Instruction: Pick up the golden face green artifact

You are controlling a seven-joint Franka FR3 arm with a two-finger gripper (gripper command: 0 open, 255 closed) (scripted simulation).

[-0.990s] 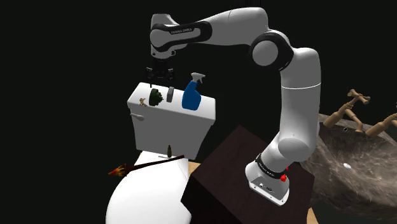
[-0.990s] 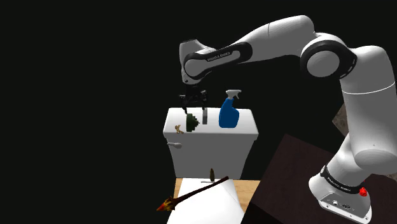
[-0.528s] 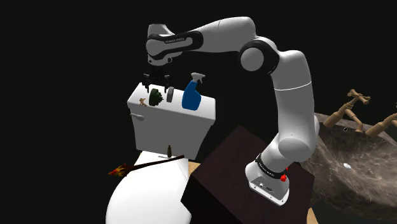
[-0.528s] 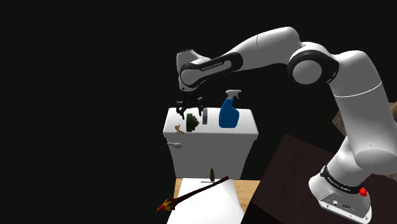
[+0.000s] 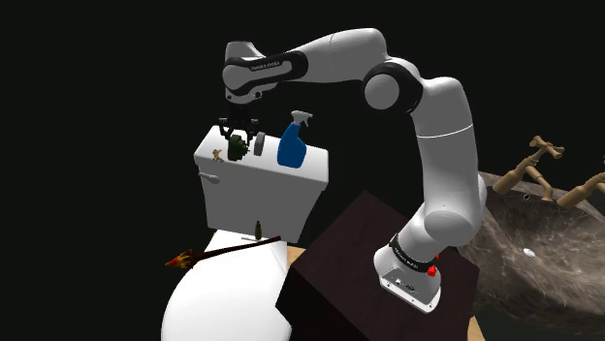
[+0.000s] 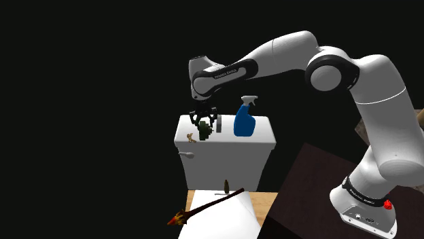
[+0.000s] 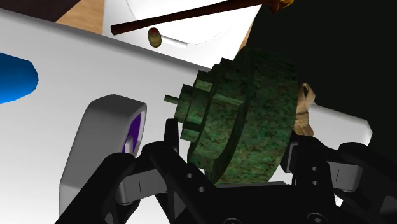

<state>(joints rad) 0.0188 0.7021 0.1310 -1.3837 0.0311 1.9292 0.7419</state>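
The artifact (image 7: pixel 248 121) is a dark green toothed disc with a stubby hub, standing on edge on the white toilet tank's lid (image 5: pixel 254 184). My gripper (image 7: pixel 234 146) comes down from above and is still open around it, one black finger out to each side. In the shoulder view the gripper (image 5: pixel 238 134) covers the top of the artifact (image 5: pixel 236 150). From the second exterior view the gripper (image 6: pixel 204 119) sits right over the artifact (image 6: pixel 204 130) near the lid's left end.
A grey ring (image 5: pixel 260 143) and a blue spray bottle (image 5: pixel 292 145) stand close beside the artifact. A small tan figure (image 5: pixel 217 155) lies on its other side. Below, a brown stick (image 5: pixel 228 251) and a small cartridge (image 5: pixel 257 229) rest on the toilet seat. Black area surrounds the tank.
The gripper has come down onto the green artifact and its fingers, wide apart before, are still wide apart, one on each side of it. The artifact has not left the lid.
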